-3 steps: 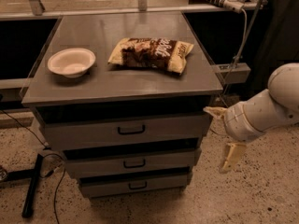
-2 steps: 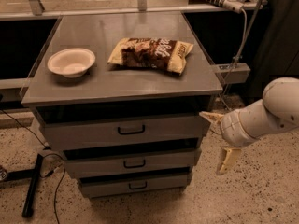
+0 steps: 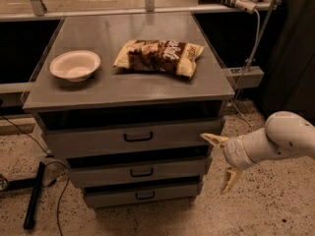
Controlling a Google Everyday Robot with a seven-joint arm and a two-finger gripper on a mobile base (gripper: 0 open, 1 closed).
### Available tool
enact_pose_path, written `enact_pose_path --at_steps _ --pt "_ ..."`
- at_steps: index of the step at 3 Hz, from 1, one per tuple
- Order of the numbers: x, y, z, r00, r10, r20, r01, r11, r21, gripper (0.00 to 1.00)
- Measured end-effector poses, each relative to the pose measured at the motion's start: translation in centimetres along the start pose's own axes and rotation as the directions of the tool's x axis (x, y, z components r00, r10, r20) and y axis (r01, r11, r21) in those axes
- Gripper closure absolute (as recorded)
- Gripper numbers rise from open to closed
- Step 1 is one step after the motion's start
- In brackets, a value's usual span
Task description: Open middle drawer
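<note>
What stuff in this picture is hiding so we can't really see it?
All in the camera view:
- Inside the wide grey middle drawer with the black loop handle: only a dark gap shows above its front.
- White robot arm: cut off by the right edge; its tan two-finger gripper hangs open right of that drawer.
- Words on the brown crinkly snack bag: too small.

pincer [image 3: 215, 162] | moved left and lower | now just beside middle drawer [image 3: 142, 171] right end
</note>
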State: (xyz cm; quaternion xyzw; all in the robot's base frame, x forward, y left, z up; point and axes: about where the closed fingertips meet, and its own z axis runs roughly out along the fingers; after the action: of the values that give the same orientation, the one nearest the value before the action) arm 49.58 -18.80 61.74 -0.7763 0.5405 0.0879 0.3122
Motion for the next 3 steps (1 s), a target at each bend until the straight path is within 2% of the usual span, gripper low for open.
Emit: enact_pose_path --at_steps 1,2,3 --pt "0.0 0.0 0.1 1.000 0.001 -0.001 -0.001 1.0000 -0.002 0.00" --pt "0.2 0.8 2.3 0.997 0.082 0.004 -0.082 0.9961 -0.032 0.00" --pt "-0.4 2.1 5.9 0.974 0.224 0.024 -0.221 0.9718 -0.082 0.00"
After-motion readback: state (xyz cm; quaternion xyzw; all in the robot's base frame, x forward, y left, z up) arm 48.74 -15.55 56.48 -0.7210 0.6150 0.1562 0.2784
